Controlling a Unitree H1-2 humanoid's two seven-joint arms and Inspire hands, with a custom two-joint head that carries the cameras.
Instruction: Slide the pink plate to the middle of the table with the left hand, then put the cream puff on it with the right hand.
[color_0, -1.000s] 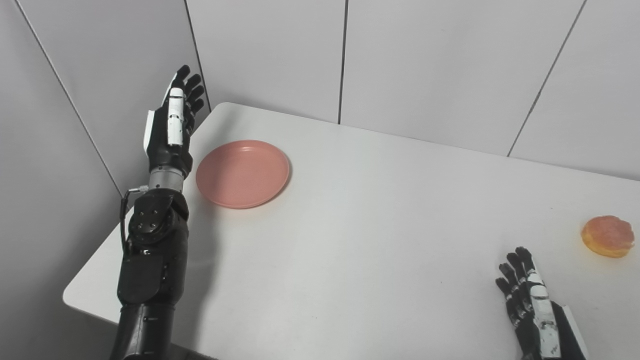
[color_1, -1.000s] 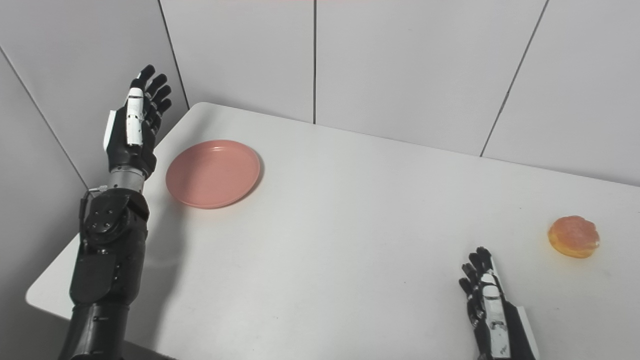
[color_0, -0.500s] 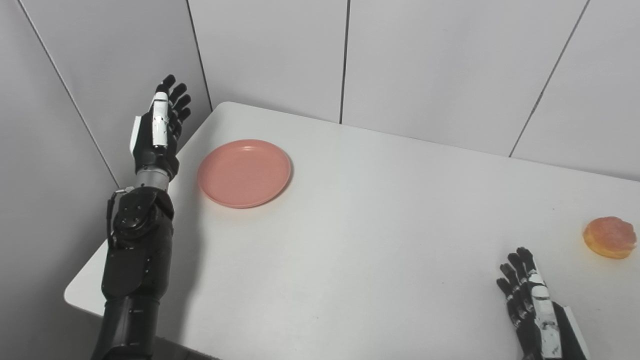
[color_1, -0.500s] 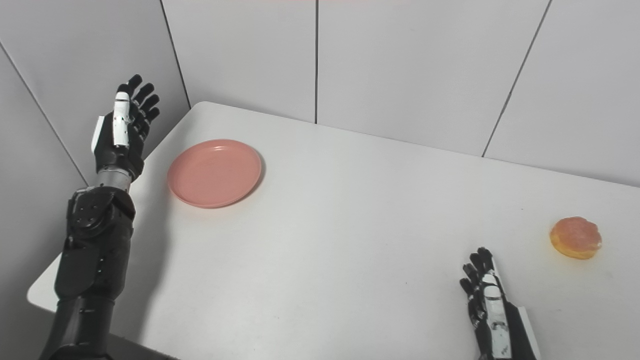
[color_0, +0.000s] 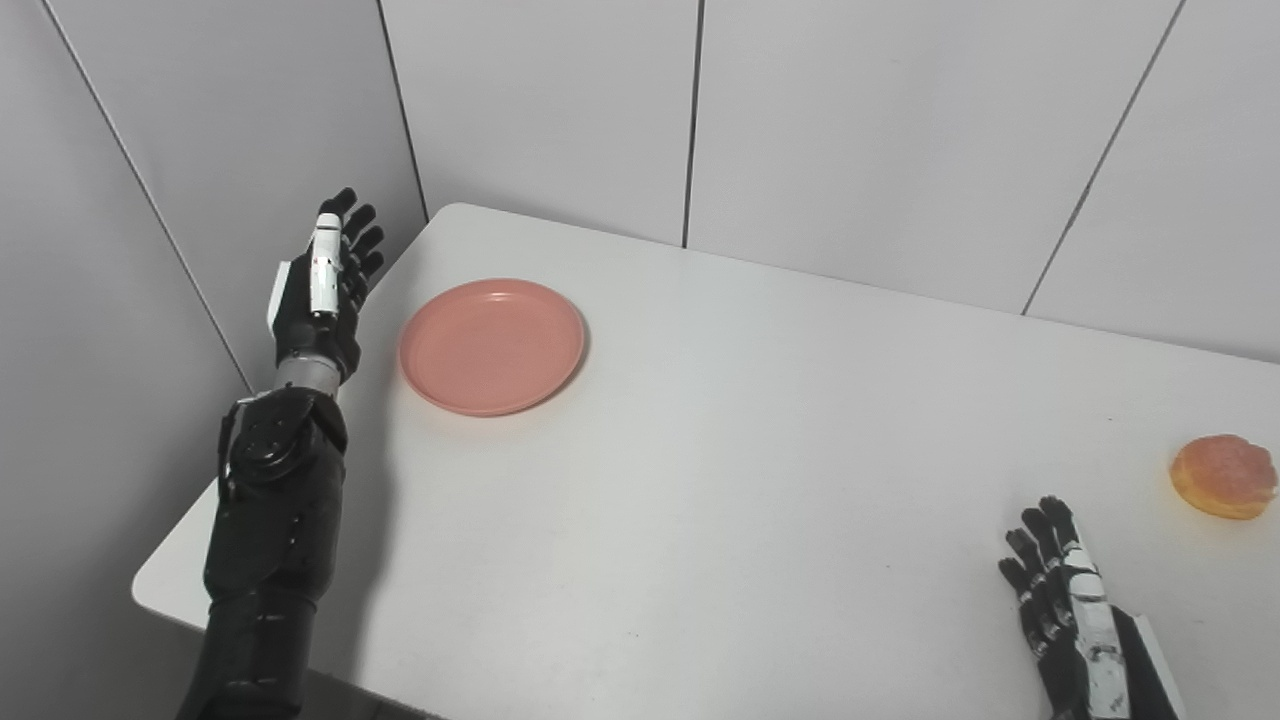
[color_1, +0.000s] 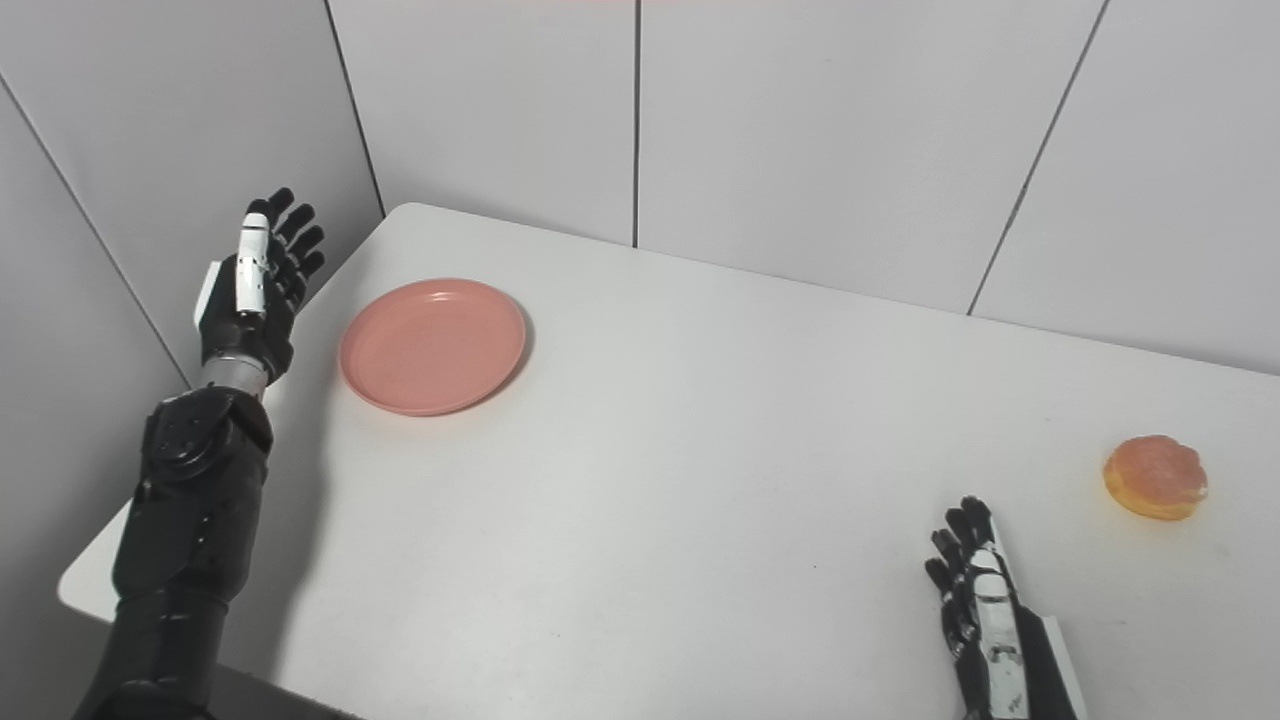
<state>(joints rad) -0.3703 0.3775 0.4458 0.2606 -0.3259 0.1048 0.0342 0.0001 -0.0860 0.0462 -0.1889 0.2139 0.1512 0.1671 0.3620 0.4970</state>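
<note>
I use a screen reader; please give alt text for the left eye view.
An open left robot hand is raised beside a pink plate at a white table's far left; the open right robot hand waits near a cream puff.

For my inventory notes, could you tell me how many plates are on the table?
1: the pink plate at the table's far left; none seems hidden.

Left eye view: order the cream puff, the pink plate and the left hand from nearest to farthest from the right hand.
1. Cream puff, just beyond the right hand, at the table's right edge.
2. Pink plate, far across on the left.
3. Left hand, past the plate, off the table's left edge.
</note>
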